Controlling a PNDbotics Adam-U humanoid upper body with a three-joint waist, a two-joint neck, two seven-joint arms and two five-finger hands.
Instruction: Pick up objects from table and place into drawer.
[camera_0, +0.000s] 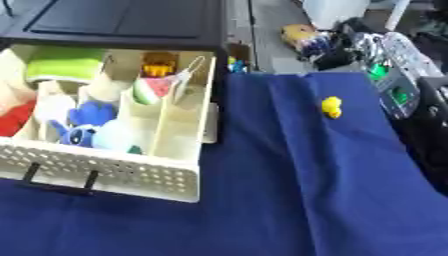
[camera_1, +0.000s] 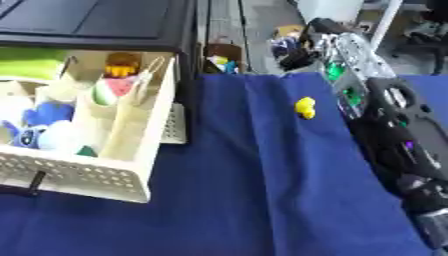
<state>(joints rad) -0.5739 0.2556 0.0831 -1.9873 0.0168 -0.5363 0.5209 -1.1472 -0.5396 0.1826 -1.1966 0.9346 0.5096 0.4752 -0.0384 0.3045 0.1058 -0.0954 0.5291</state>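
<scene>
A small yellow toy (camera_0: 332, 106) lies on the blue cloth (camera_0: 289, 200) at the far right. The cream perforated drawer (camera_0: 114, 172) stands pulled out at the left, its black handle (camera_0: 57, 182) facing me. Its compartments hold a blue plush (camera_0: 83, 122), a watermelon-slice toy (camera_0: 154, 89), a green thing (camera_0: 63, 65), a red thing (camera_0: 16, 119) and a small brown figure (camera_0: 159, 62). My right arm (camera_1: 389, 130) runs up the right side, and its hand (camera_1: 300, 54) is a dark blur beyond the yellow toy, near the table's far edge. My left hand shows in neither view.
The black cabinet (camera_0: 122, 20) sits above the drawer. Beyond the far edge lie a yellow-and-blue thing (camera_0: 299, 34), a white container (camera_0: 337, 10) and a small box with bright bits (camera_1: 223, 57). Blue cloth spreads between drawer and arm.
</scene>
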